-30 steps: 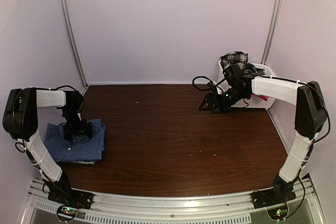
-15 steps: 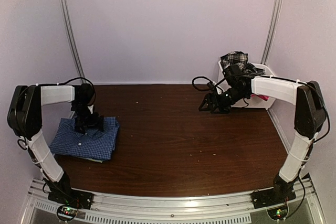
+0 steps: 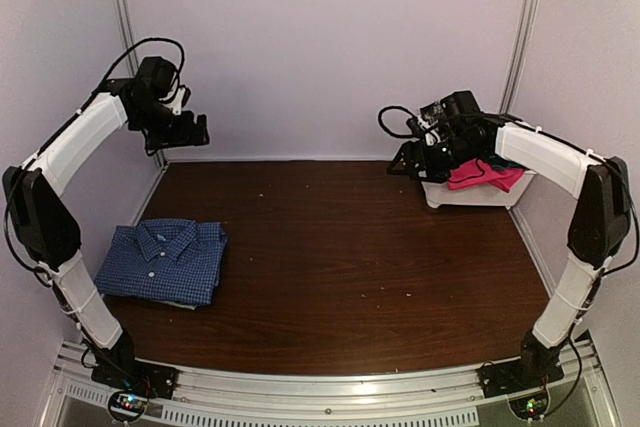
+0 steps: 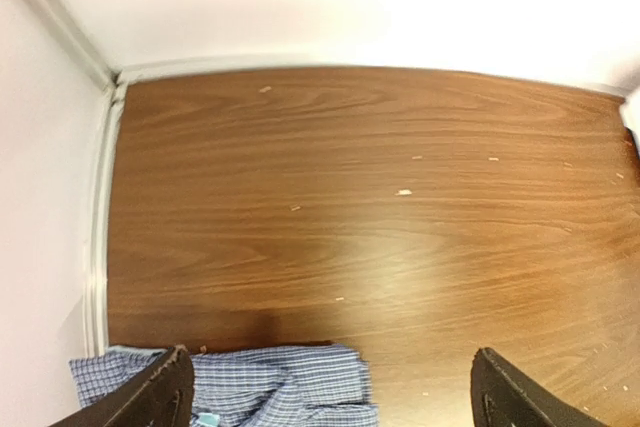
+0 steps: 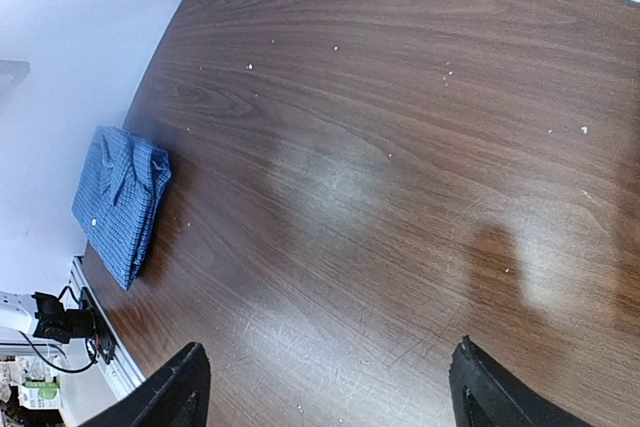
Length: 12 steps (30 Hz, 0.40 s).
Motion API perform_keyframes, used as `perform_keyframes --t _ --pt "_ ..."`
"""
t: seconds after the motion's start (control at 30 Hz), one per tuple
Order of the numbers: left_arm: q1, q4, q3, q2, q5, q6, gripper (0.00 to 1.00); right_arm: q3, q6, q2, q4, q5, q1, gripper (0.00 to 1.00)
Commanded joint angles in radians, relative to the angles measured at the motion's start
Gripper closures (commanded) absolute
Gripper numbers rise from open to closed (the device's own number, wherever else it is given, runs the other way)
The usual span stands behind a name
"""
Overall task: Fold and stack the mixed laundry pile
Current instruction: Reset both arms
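Top external view: your left pincer (image 3: 198,131) hangs high in the rear left corner, well above the tabletop (image 3: 330,237) and close to the back wall. Left wrist view: both of its fingers (image 4: 160,392) stand wide apart at the bottom edge of the picture, with nothing between them. Only bare wood and the far end of the shirt show in the gap. The blue small-check button shirt (image 3: 160,262) lies folded flat at the front left of the tabletop, collar toward the rear and button placket facing up. It is near the left wall and well apart from both pincers. A paler strip (image 3: 168,305) shows under its near edge; you cannot tell from here what it is. Your right pincer (image 3: 405,162) is at the rear right, in the air just beside the left wall of the white plastic basket (image 3: 470,197), pointing out over the tabletop. Right wrist view: its fingers (image 5: 185,387) are also spread, nothing is gripped, and scattered pale specks (image 5: 585,130) on the wood lie beyond them. The folded shirt sits far off at the left edge of that picture. The basket stands in the rear right corner against the walls, with a hot pink piece (image 3: 480,175) heaped in it, partly under the right arm. Anything deeper in the basket is hidden by the arm.
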Motion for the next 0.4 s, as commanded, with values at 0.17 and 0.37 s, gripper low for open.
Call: perform_keyframes --t 0.17,0.37 --pt "-0.294 -0.018 -0.030 -0.019 -0.055 0.059 0.02 -0.294 0.072 -0.271 0.206 0.027 -0.022 0.15" --pt "-0.328 0.153 -0.224 -0.093 0.081 -0.054 0.02 -0.478 0.132 -0.379 0.289 0.011 -0.023 0.12"
